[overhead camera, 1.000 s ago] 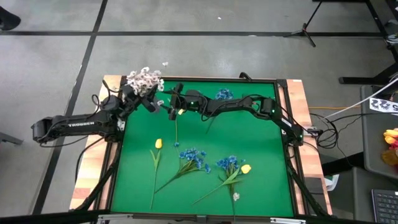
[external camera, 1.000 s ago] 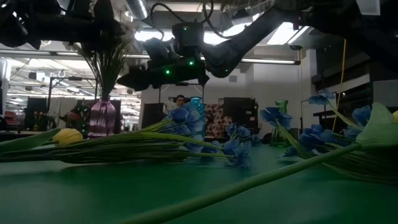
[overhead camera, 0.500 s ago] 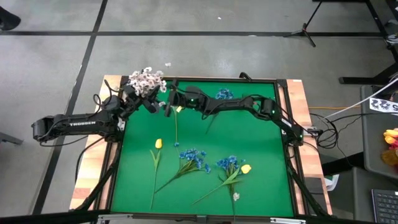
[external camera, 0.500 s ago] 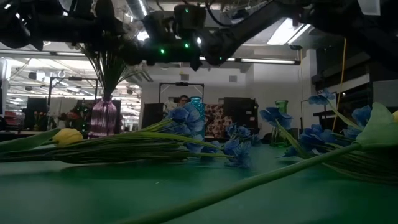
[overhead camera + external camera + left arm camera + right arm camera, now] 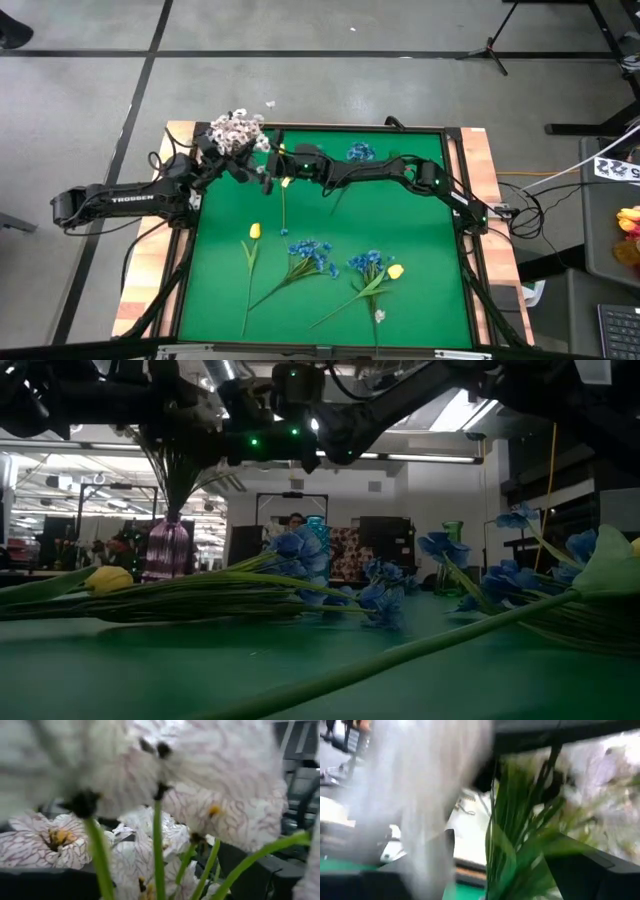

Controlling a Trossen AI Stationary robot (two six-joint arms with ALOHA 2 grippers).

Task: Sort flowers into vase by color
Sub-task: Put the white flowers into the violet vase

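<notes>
A bunch of white flowers [image 5: 236,129] stands in a pink vase [image 5: 167,548] at the table's far left corner, stalks fanning upward. My left gripper [image 5: 234,162] sits just under the blossoms; its wrist view is filled with white petals [image 5: 220,815] and green stalks. My right gripper [image 5: 268,168] reaches in from the right, high above the table beside the bunch. Yellow tulips [image 5: 254,231] [image 5: 396,271] and blue blooms [image 5: 312,252] [image 5: 368,263] lie flat on the green mat. My right gripper is open and empty beside the bunch's stalks [image 5: 515,835].
A loose stem [image 5: 283,205] lies below the grippers. More blue blooms [image 5: 360,152] sit near the far edge. A teal vase [image 5: 318,525] and a green vase [image 5: 452,538] stand at the far side. A raised frame [image 5: 465,210] borders the mat.
My right gripper has risen, open and empty, and moved slightly toward the white bunch at the far left corner. The flowers on the mat have stayed where they were.
</notes>
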